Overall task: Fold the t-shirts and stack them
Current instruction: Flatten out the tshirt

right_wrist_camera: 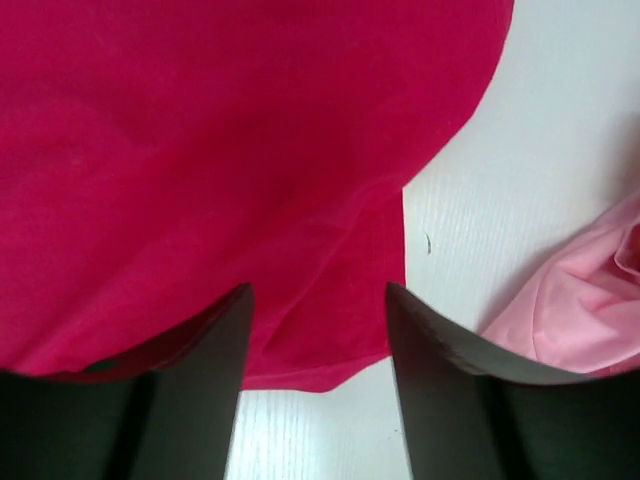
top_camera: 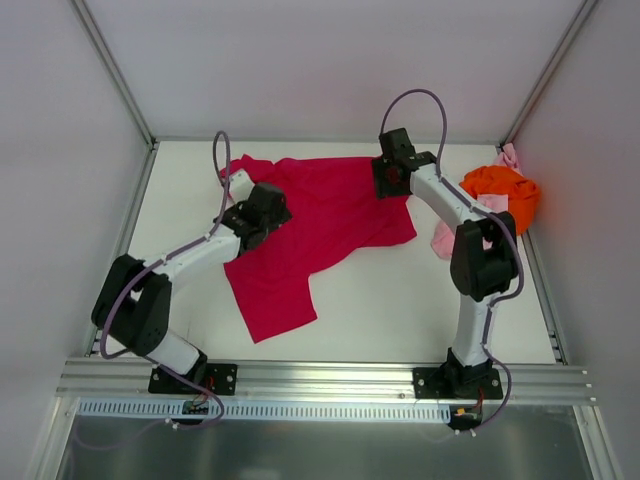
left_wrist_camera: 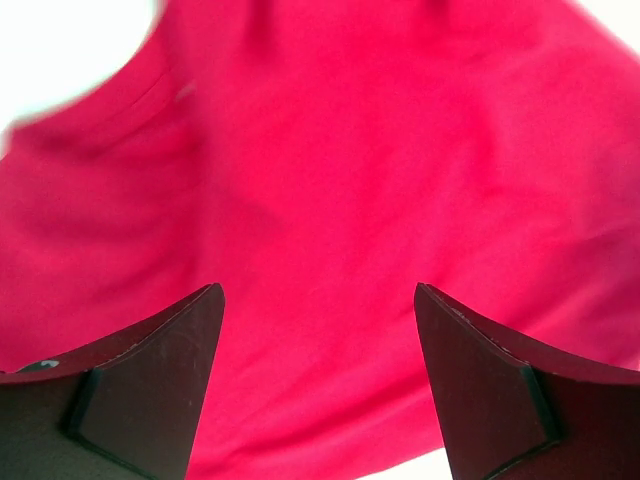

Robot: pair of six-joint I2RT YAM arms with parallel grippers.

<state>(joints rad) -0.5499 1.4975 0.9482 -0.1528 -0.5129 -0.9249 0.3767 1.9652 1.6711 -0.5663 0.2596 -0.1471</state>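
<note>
Table [top_camera: 400,300]: near strip is bare white. Red shirt [top_camera: 320,215] lies spread mid-table, rumpled at the edges, no fold visible. One narrow flap points near-left, ending closest to the left arm's base. The main body runs left-right across the far half.

Left gripper [left_wrist_camera: 317,300] hangs over the shirt's left part with fingers spread wide. Nothing is between them, just red cloth below. Can't tell if the tips touch the cloth.

Right gripper [right_wrist_camera: 318,295] is farther back, over the shirt's far-right corner. Its fingers are spread too, and nothing is pinched. The shirt's hem and bare table show just beside them.

Pink shirt [right_wrist_camera: 580,310] is near that corner, apart from the red one. Orange shirt [top_camera: 503,192] is bunched at the far right by the wall, touching the pink.

Key relation: the red shirt's long axis is left-right, with one gripper above each end, so each arm works its own side. The near flap sits on the left arm's side, so left is nearer. My read: the task is at an early stage, the red shirt wants a regrasp for a fold, the stack isn't begun, and two shirts are waiting.
</note>
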